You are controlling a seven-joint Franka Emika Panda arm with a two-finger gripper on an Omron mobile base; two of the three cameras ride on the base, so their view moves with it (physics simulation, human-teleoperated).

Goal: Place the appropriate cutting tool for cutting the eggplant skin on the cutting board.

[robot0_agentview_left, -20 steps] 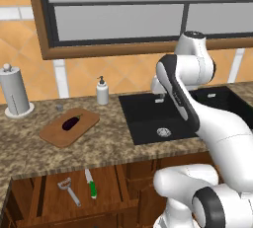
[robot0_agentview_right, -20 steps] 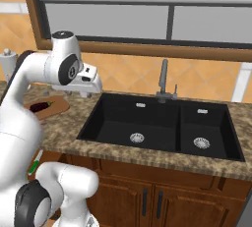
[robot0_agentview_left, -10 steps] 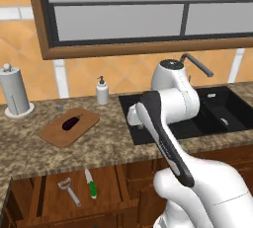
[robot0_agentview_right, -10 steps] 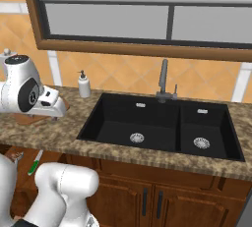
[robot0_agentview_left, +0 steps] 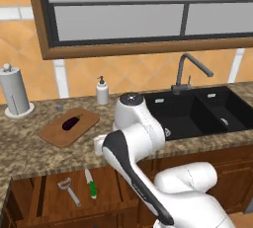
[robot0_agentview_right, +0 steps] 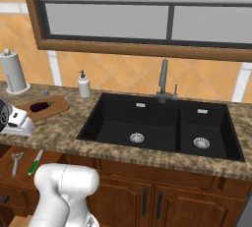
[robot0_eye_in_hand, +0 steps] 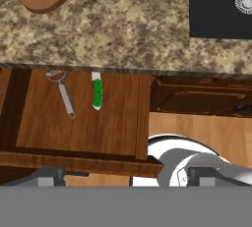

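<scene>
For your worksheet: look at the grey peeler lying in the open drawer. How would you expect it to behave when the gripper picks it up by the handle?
The peeler looks like rigid metal, so it probably won't flex. Its handle is slender and smooth, so it may slip or swivel in the gripper. The wide head looks heavier than the handle, so it could tip head-down.

Grey peeler [robot0_eye_in_hand: 63, 92] lying beside green-handled knife [robot0_eye_in_hand: 97, 93]; dark purple eggplant [robot0_agentview_left: 71, 122] sitting on brown board [robot0_agentview_left: 54, 134]; speckled granite counter [robot0_eye_in_hand: 123, 29].

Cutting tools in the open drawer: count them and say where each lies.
2. The peeler lies on the left of the drawer; the green-handled knife lies just right of it. Others may be hidden under the counter.
</scene>
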